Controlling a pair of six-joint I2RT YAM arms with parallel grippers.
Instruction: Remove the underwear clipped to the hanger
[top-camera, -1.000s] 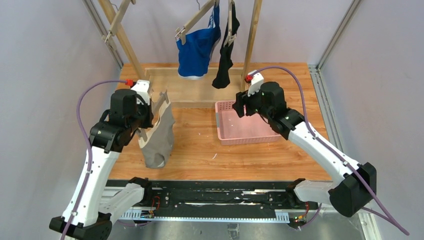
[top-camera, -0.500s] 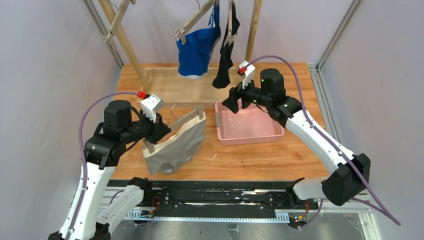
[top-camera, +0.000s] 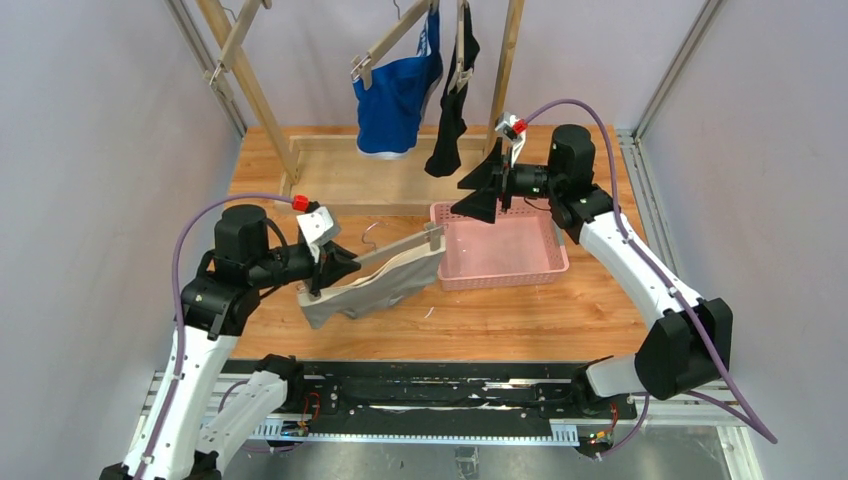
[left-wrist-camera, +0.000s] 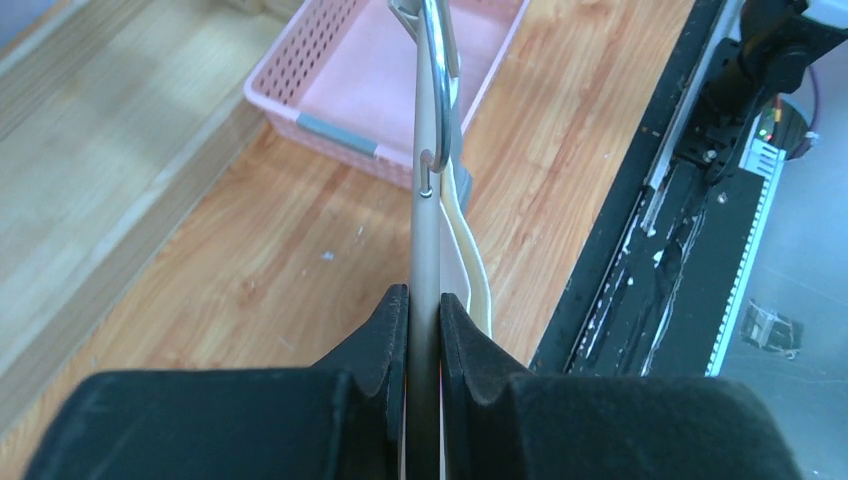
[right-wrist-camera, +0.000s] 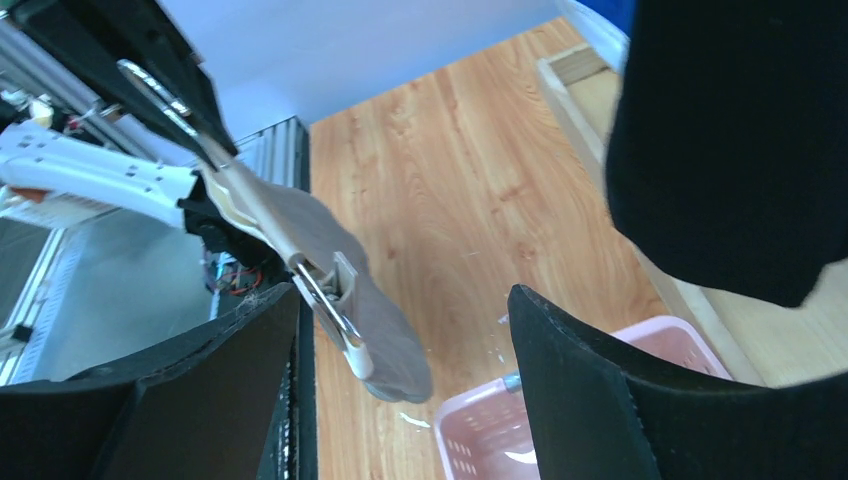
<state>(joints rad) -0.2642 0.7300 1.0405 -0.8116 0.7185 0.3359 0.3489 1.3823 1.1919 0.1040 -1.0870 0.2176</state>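
Observation:
My left gripper (top-camera: 322, 272) is shut on one end of a wooden clip hanger (top-camera: 395, 248) and holds it out flat over the table. The light grey underwear (top-camera: 365, 294) hangs clipped under it. The hanger's bar (left-wrist-camera: 425, 230) shows edge-on between the left fingers, and in the right wrist view the hanger's far clip (right-wrist-camera: 340, 315) shows with the grey underwear (right-wrist-camera: 385, 335). My right gripper (top-camera: 478, 189) is open and empty above the pink basket's (top-camera: 515, 268) far left corner. The blue underwear (top-camera: 395, 100) and the black underwear (top-camera: 450, 110) hang clipped on hangers from the wooden rack.
The wooden rack's legs (top-camera: 250, 90) and base frame (top-camera: 330, 180) stand across the back of the table. The pink basket is to the right of the held hanger, and its corner shows in the right wrist view (right-wrist-camera: 480, 440). Grey walls close in both sides.
My left gripper swung the hanger from pointing to the back to pointing right, its far end now reaching the pink basket. My right gripper rose, turned left and opened wide.

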